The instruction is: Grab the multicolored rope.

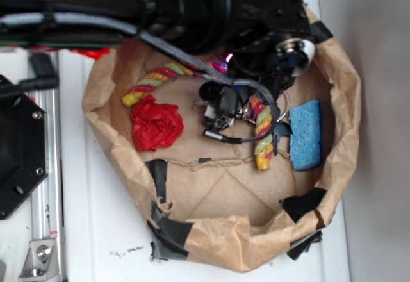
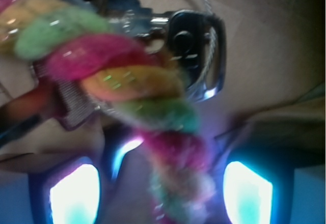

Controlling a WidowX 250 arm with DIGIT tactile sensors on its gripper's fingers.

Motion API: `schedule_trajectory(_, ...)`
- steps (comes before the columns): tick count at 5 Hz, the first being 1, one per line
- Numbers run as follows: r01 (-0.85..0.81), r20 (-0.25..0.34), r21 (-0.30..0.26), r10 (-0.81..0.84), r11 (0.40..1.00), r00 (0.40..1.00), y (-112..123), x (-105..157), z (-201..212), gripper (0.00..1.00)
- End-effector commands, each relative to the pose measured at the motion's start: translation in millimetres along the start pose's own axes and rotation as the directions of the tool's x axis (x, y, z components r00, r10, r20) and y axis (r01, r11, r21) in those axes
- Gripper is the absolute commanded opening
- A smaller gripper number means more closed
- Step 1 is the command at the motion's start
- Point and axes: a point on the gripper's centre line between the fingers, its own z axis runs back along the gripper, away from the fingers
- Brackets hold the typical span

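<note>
The multicolored rope (image 1: 160,75) lies bent in an arch inside a brown paper basin (image 1: 211,231), with red, yellow, green and pink strands. My gripper (image 1: 263,125) hangs over the arch's right leg. In the wrist view the rope (image 2: 127,86) runs diagonally down between my two glowing fingertips (image 2: 74,193), and it runs on out of the bottom of the view. My gripper (image 2: 160,196) is open, with the jaws wide apart on either side of the rope and a gap showing on both sides.
A crumpled red paper ball (image 1: 156,124) lies left of centre. A blue sponge (image 1: 305,134) lies right of the rope's right leg. A bunch of keys on a wire ring (image 1: 218,118) sits by the rope and shows in the wrist view (image 2: 196,46). Taped paper walls ring the basin.
</note>
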Motion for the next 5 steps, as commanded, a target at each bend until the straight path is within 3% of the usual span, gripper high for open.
schedule_trajectory(1, -0.132, -0.035, -0.031, 0.131, 0.991, 0.991, -9.8, -6.3, -19.1, 0.0)
schedule_trajectory(3, -0.188, -0.062, 0.016, 0.188, 0.982, 0.98, -15.1, -11.1, -22.0, 0.0)
schedule_trajectory(4, -0.253, -0.035, 0.034, 0.254, 0.967, 0.966, -13.2, -15.7, -11.0, 0.0)
schedule_trajectory(5, -0.414, 0.062, 0.035, 0.412, 0.909, 0.909, -17.9, -29.7, 37.0, 0.0)
